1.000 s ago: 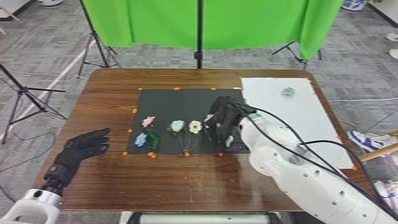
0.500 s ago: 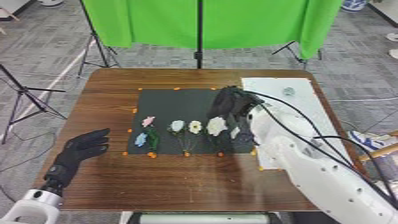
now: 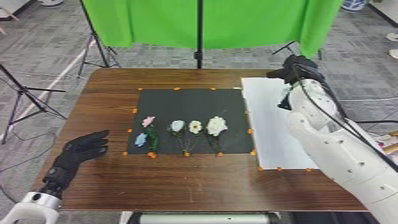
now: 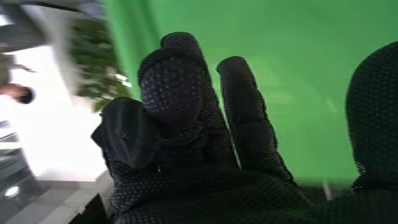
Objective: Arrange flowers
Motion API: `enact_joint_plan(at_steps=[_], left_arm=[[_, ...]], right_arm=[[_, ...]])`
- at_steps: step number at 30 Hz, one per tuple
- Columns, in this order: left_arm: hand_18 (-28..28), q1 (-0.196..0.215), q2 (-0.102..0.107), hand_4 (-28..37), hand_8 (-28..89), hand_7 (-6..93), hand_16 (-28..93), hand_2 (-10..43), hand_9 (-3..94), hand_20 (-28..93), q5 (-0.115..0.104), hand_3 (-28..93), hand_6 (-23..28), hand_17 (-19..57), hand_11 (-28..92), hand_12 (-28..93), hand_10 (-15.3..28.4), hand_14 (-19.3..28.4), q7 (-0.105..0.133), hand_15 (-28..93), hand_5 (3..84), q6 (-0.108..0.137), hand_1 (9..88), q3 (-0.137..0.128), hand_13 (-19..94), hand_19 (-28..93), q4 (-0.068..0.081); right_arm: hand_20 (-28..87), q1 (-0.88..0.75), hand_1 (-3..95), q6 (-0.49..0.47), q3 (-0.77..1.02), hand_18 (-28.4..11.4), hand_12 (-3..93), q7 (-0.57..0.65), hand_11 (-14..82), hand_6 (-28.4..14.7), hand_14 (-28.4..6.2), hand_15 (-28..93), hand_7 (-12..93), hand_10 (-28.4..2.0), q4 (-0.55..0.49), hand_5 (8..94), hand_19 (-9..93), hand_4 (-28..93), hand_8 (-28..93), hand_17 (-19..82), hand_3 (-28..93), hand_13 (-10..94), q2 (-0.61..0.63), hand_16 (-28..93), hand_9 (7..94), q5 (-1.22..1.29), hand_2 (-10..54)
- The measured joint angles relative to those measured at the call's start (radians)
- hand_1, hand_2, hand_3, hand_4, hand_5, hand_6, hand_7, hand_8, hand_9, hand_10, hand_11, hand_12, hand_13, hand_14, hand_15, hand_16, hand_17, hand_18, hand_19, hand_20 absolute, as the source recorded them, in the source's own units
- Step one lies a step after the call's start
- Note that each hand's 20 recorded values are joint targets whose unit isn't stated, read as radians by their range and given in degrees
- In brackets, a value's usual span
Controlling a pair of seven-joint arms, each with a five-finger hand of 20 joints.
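Two risks for you. Your right hand (image 3: 300, 71) is past the far right corner of the dark mat (image 3: 182, 105), near what looks like a clear vase (image 3: 284, 92); a low sweep of the glove could tip it, as it seems small and light. Back over the mat, a careless drag could push the pink flower (image 3: 148, 120) into the blue flower (image 3: 140, 140) and snag both.

Right hand: part open. Can't tell if a stem is tucked in the glove. Left hand (image 3: 80, 150): loosely spread, left of the mat.

Near half of mat: pink and blue at its left side, blue closer to you. Toward its right, pale flower (image 3: 178, 125), cream flower (image 3: 195, 127) with yellowish centre, white flower (image 3: 216, 126) with biggest, ruffled head. Stems thin, pointing at the mat's near edge.
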Motion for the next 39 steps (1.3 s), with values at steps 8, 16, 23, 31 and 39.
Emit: enact_joint_plan(at_steps=[8, 16, 23, 31, 39], left_arm=[[15.7, 0.000, 0.000, -3.6, -6, 11.9, 3, -4.4, 39.7, 34, 0.000, 68, 2.3, 3.0, 19, 13, 12.5, 18.2, -0.001, 25, 43.0, 0.000, 37.5, 0.001, 34, 31, 0.000], [15.6, -0.001, -0.001, -3.5, -6, 11.9, 3, -4.5, 39.8, 34, 0.000, 68, 2.2, 3.0, 18, 13, 12.6, 18.2, -0.001, 25, 43.1, -0.001, 37.5, 0.002, 34, 31, 0.001], [15.6, -0.011, -0.001, -3.4, -6, 11.8, 3, -4.5, 39.8, 34, 0.000, 68, 2.2, 3.1, 19, 13, 12.7, 18.2, -0.001, 25, 43.1, -0.002, 37.5, 0.007, 34, 30, 0.005], [15.6, -0.015, -0.002, -3.5, -6, 11.8, 3, -4.5, 39.8, 34, 0.000, 68, 2.3, 3.0, 19, 13, 12.6, 18.2, 0.001, 25, 43.1, -0.001, 37.5, 0.008, 34, 30, 0.006], [15.6, -0.013, -0.008, -3.4, -6, 11.7, 3, -4.4, 39.8, 34, 0.001, 68, 2.4, 3.1, 19, 13, 12.6, 18.2, 0.002, 25, 43.1, -0.001, 37.5, 0.007, 34, 30, 0.006]], right_arm=[[57, 0.064, 25.3, -0.029, -0.025, -22.5, 27.1, -0.002, 18.2, -1.8, -11.7, 66, 8, -20.7, 0.189, 45.4, 93, -12, -6, 48, 62, 74, -0.002, 36, 58.9, 0.078, -8.5], [58, 0.066, 31.6, 0.096, -0.116, -20.2, 26.3, -0.030, 20.0, -0.8, -8.5, 67, 11, -18.6, 0.266, 44.1, 93, -13, -7, 50, 66, 77, 0.002, 35, 59.7, 0.112, -9.5], [59, 0.060, 40.5, 0.189, -0.130, -18.4, 26.2, -0.087, 22.9, 0.2, -6.4, 68, 16, -15.5, 0.315, 52.2, 93, -16, -9, 53, 68, 79, -0.023, 36, 64.0, 0.088, -9.5], [60, 0.063, 54.1, 0.205, -0.146, -17.4, 38.1, -0.066, 14.5, -1.6, -4.5, 67, 19, -11.4, 0.342, 67.2, 93, -18, 1, 55, 62, 83, -0.051, 36, 76.9, 0.067, -9.5], [61, 0.055, 61.0, 0.370, -0.161, -16.6, 44.9, -0.070, 11.5, -0.7, -2.8, 66, 23, -9.1, 0.342, 78.2, 93, -19, 6, 59, 60, 87, -0.053, 36, 87.0, 0.082, -9.5]])
